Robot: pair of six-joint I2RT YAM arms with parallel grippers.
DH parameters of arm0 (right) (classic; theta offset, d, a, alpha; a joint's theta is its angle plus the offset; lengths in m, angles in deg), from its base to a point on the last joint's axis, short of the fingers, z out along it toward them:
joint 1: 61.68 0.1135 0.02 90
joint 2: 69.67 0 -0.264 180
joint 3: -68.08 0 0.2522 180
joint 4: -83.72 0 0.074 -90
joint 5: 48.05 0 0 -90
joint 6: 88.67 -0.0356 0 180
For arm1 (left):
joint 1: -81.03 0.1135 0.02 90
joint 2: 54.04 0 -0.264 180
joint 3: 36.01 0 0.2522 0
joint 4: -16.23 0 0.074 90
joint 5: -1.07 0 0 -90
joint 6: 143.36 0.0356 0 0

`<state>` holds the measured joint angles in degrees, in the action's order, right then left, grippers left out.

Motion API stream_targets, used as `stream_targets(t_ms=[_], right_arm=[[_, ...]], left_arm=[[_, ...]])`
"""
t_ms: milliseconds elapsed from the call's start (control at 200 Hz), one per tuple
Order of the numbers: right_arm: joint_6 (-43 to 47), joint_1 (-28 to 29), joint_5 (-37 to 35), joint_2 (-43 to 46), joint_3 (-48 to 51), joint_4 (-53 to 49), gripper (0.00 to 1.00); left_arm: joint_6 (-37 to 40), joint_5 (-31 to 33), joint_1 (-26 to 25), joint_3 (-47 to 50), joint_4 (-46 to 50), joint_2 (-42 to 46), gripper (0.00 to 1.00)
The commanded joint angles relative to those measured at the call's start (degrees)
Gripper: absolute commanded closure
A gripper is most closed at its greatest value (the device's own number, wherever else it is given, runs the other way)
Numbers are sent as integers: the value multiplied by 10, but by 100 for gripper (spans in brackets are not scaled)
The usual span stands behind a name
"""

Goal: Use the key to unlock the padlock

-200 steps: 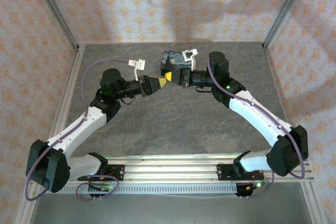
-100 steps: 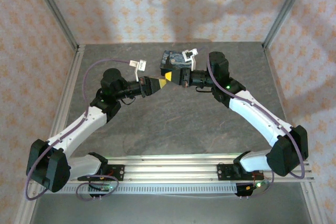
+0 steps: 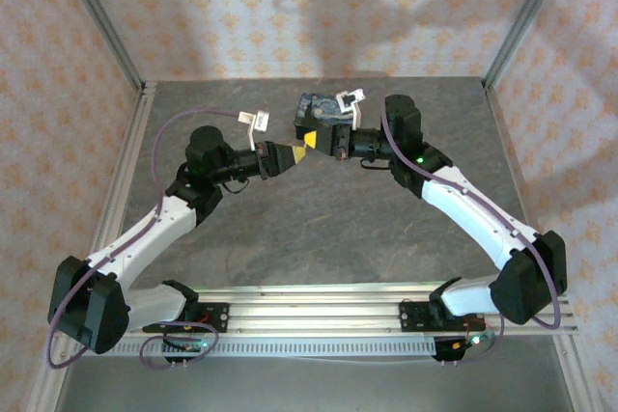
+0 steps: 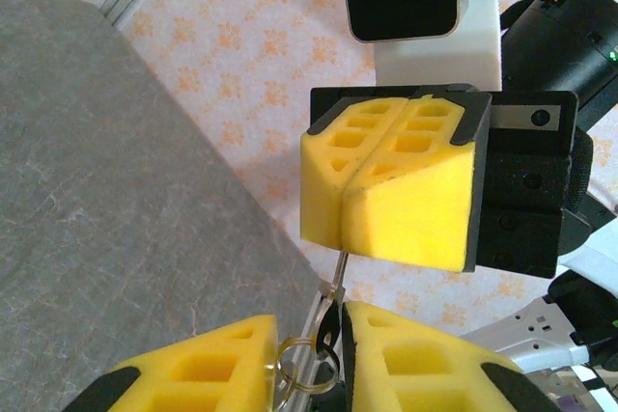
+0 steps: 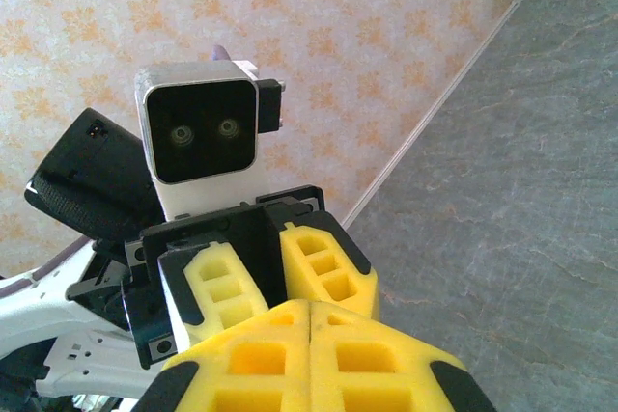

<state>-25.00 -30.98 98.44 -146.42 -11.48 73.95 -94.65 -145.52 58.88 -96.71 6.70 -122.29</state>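
The box (image 3: 319, 108), a dark-blue block with a swirling print, sits at the back of the table just behind the two grippers. My grippers nearly meet tip to tip above the table's middle. The key (image 4: 334, 291) bridges them. Its thin metal blade runs up into the seam of my right gripper (image 4: 346, 214), which is shut on it. The key's dark head and its wire ring (image 4: 299, 373) sit between the narrowly set fingers of my left gripper (image 4: 309, 325), the head against the right finger. From above, the left gripper (image 3: 297, 151) nearly touches the right gripper (image 3: 310, 138).
Grey stone-patterned table (image 3: 319, 229) with patterned walls on three sides and metal rails (image 3: 130, 166) along its edges. The left wrist camera (image 5: 198, 132) faces the right wrist view closely. Both forearms angle inward from the near rail (image 3: 319, 311).
Both arms stay almost where they were. The right wrist has turned slightly, and the left fingers stand closer together round the key's head. The box has not moved.
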Motion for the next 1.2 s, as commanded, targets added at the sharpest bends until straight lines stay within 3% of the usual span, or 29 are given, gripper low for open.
stream_targets(t_ms=[0, 115, 305, 636, 836, 1196], right_arm=[[7, -5, -5, 21, -6, 19, 100], [7, -6, -6, 22, -4, 19, 100], [-3, -6, -3, 21, 0, 33, 100], [-23, -6, 1, 18, 17, 63, 100], [-23, -6, -3, 18, 21, 64, 100], [-17, -6, -34, 18, 24, 39, 100]], left_arm=[[12, -8, -3, 8, 0, 19, 73], [14, -10, -2, 7, 2, 20, 70], [14, -10, -2, 5, 3, 19, 79], [9, -13, -3, -1, -9, 16, 79], [20, -19, -2, -7, 8, 18, 100], [76, 13, -2, -11, 79, 53, 100]])
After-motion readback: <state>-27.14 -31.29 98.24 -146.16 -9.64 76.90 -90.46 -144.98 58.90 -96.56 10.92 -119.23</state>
